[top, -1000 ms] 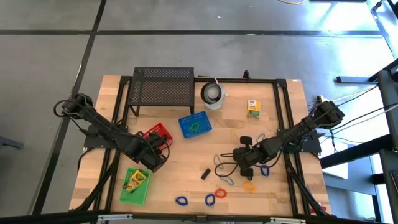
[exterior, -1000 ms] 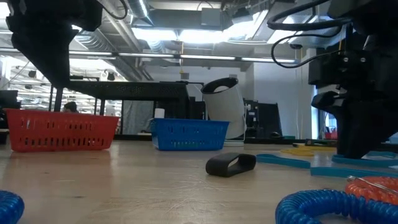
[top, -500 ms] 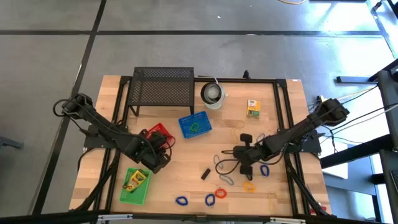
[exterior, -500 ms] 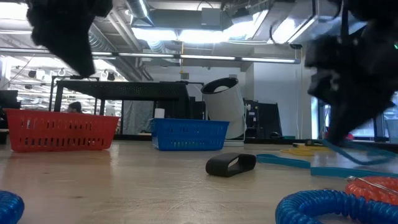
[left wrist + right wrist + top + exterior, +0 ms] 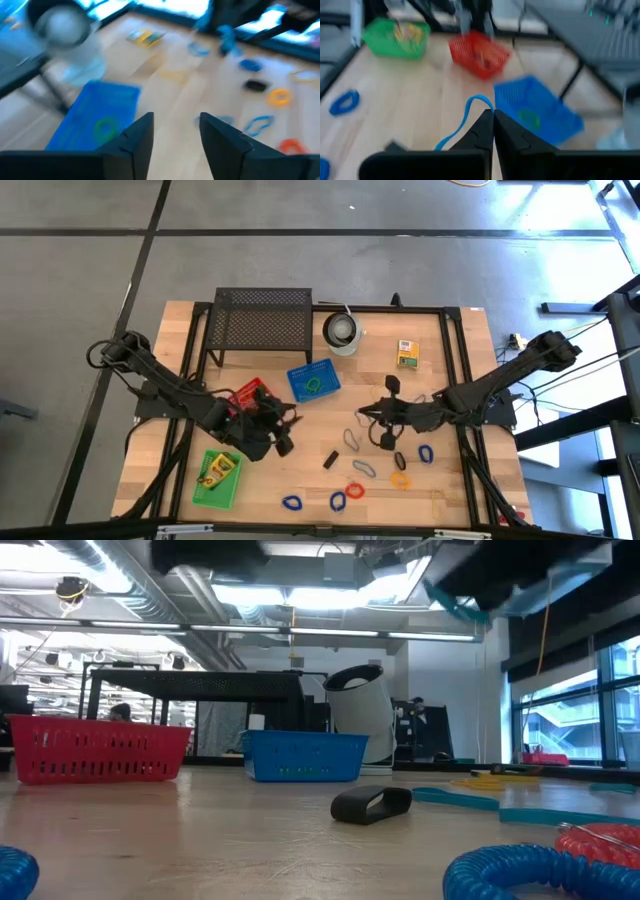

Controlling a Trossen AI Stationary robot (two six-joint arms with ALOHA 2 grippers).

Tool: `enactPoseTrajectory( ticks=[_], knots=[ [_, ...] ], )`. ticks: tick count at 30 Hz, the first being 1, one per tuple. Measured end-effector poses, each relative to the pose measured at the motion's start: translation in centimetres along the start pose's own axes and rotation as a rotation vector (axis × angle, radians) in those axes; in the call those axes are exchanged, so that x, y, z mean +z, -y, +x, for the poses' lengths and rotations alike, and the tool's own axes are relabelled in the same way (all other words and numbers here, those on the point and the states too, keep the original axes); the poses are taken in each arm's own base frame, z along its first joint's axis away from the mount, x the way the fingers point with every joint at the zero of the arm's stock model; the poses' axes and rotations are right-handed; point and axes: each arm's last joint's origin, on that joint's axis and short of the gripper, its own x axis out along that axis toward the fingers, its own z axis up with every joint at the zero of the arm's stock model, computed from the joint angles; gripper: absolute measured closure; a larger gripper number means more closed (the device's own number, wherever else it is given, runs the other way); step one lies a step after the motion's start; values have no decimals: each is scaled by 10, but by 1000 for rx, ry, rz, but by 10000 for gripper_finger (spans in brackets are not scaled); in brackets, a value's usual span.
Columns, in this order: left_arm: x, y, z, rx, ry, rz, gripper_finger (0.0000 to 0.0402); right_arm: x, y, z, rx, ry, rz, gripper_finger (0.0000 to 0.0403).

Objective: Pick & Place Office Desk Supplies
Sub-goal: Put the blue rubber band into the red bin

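Pale wooden tabletop (image 5: 300, 435) fills my overhead view, with a black mesh stand (image 5: 262, 320) and a white cup (image 5: 342, 332) along the far edge and a yellow-and-green box (image 5: 407, 354) lying flat near the cup. From up here I see my left gripper (image 5: 283, 430) just right of the red basket (image 5: 250, 395), and my right gripper (image 5: 372, 417) just right of the blue basket (image 5: 313, 381), which has a green loop (image 5: 314, 385) inside. More loops lie scattered along the near edge, with a black clip (image 5: 329, 459) among them. At table height the red and blue baskets stand side by side at the back and the black clip lies in the middle, with blue coils blurred up close. My left wrist camera shows its fingers (image 5: 140, 142) standing apart with nothing between them, above the table beside the blue basket. My right wrist camera shows its fingers (image 5: 481, 131) pressed together, pinching a thin blue loop (image 5: 465, 120) that curls up from the tips, above the table.
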Motion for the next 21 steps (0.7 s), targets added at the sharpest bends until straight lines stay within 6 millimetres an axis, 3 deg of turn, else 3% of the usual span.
enactPoseTrajectory(
  ticks=[10,21],
  knots=[
    [5,34,29,-87,197,133,186,22,-5,9,-11,238,-230,390],
    [3,40,79,-95,321,23,183,13,-9,29,-49,232,-343,389]
  ],
)
